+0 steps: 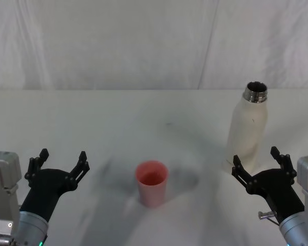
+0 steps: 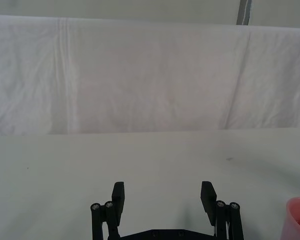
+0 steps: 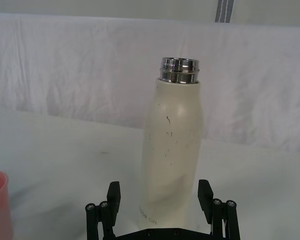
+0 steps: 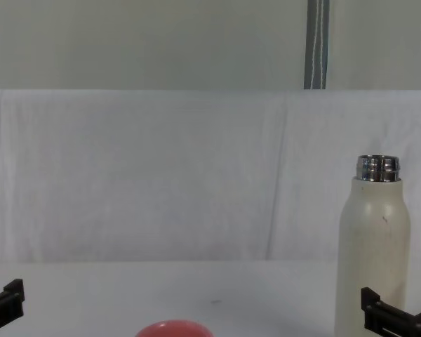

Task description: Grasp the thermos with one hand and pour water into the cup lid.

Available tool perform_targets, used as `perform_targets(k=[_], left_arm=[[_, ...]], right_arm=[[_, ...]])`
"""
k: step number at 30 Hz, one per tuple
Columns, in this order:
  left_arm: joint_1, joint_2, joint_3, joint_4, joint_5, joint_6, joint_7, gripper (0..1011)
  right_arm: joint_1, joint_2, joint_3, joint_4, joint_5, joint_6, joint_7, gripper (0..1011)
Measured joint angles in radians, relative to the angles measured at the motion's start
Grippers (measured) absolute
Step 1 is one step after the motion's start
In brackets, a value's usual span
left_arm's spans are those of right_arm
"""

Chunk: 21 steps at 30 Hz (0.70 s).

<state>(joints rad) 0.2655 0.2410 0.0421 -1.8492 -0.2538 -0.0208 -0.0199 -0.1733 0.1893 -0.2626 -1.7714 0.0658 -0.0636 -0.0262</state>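
Both pairs of jaws stand spread wide and hold nothing. The black angular left gripper (image 1: pixel 60 160) hangs low over the pale, smooth white table (image 1: pixel 118 118), with bare surface ahead of its fingers (image 2: pixel 118 196). A creased white cloth backdrop (image 4: pixel 161 175) hangs along the table's far edge, with a plain wall and a grey upright pole (image 4: pixel 316 43) behind it.

To the right of the left jaws, between the two arms, the small round pink-red plastic cup lid (image 1: pixel 152 183) stands upright, mouth open upward.

Farther right, the black right gripper (image 1: pixel 257 160) faces the tall cream-white cylindrical thermos (image 3: pixel 172 150), whose base lies just ahead of and between its fingers (image 3: pixel 113 197), apart from them. The thermos stands upright and uncapped, with rounded shoulders, a shiny steel threaded neck, faint dark scuffs and small grey lettering near its base.
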Motion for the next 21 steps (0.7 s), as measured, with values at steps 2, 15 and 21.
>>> perform_targets(k=[2, 15, 21], left_arm=[[0.0, 0.0, 0.0, 0.0, 0.0, 0.0, 0.0, 1001], [0.0, 0.0, 0.0, 0.0, 0.0, 0.0, 0.0, 1001], [0.0, 0.0, 0.0, 0.0, 0.0, 0.0, 0.0, 1001]], right_arm=[[0.0, 0.0, 0.0, 0.0, 0.0, 0.0, 0.0, 1000], [0.0, 0.0, 0.0, 0.0, 0.0, 0.0, 0.0, 1000], [0.0, 0.0, 0.0, 0.0, 0.0, 0.0, 0.0, 1000]])
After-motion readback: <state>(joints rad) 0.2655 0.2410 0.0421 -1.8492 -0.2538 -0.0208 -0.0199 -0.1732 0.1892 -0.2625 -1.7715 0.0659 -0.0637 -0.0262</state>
